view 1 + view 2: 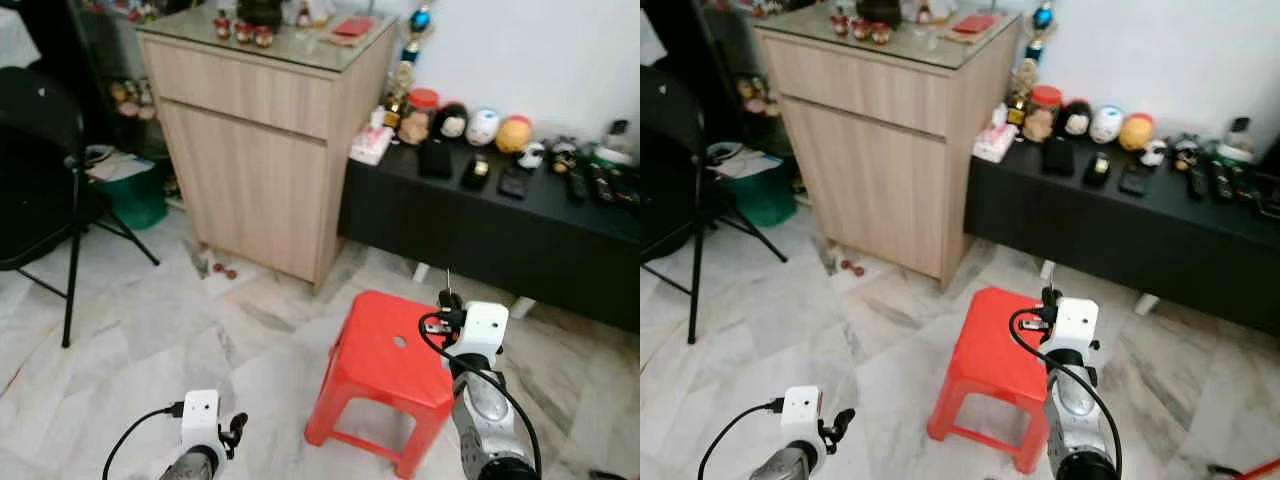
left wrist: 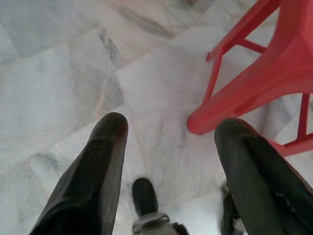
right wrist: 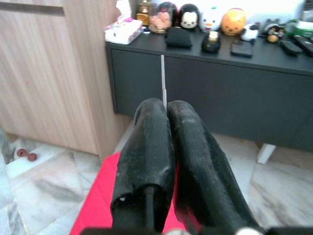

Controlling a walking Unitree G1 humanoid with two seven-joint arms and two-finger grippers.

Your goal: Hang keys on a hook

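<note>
Stool, left eye view: one red stool (image 1: 390,355) stands on the marble floor (image 1: 150,330), with one hole in its seat.
Right claw (image 1: 447,300): raised over the stool's far right corner.
Left claw (image 1: 235,432): low, well to the stool's left.
Cabinet, right eye view: one wooden cabinet (image 1: 880,150) stands beyond the stool to the left.
Surface: one long black surface (image 1: 1140,220) runs behind the stool, carrying several round figurines (image 1: 1106,124).
Chair: one black folding chair (image 1: 670,170) stands far left of the stool.
Left claw, left wrist view: released, with two fingers (image 2: 93,171) spread wide over the floor beside one stool leg.
Right claw, right wrist view: clenched above the stool's seat.
Keys (image 3: 163,81): one thin silver blade pokes out between the pressed fingertips.
</note>
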